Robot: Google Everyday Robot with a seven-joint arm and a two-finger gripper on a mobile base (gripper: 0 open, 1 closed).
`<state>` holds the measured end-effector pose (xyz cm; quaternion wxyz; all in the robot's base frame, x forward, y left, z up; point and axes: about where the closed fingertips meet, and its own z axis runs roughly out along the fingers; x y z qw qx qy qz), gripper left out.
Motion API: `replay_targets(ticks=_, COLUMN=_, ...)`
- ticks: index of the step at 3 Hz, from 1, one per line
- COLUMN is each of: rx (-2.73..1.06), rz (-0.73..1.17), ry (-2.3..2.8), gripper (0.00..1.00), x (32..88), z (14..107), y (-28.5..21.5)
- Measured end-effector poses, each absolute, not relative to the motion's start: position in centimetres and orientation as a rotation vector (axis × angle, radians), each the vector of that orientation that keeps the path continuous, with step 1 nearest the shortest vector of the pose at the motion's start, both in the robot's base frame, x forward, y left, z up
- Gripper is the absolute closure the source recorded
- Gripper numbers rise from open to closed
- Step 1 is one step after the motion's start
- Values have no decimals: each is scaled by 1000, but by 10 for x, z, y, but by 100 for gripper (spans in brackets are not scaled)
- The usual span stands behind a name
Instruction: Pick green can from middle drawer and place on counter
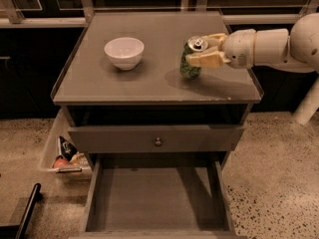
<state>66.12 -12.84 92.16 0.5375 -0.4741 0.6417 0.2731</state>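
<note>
At right edge of table (149, 82) — hand (196, 51) clamped on green can (189, 70), can near upright, base at tabletop. Well apart to left: white bowl (124, 52). Below — middle drawer (155, 193) pulled out.

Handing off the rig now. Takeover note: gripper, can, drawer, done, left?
Gripper: shut on the green can, above the counter on its right side.
Can: tilted, base at the counter; contact unclear.
Middle drawer: open, nothing in it.
Done: can out of the drawer, brought to the counter.
Left: stand it upright, release, withdraw. White bowl sits apart, across the counter.
</note>
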Motion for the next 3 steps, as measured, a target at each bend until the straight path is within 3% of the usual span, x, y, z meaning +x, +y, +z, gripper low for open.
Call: replay_targets(ticks=3, rx=-1069, rz=604, ry=1587, gripper=100, x=696, z=915, y=-111)
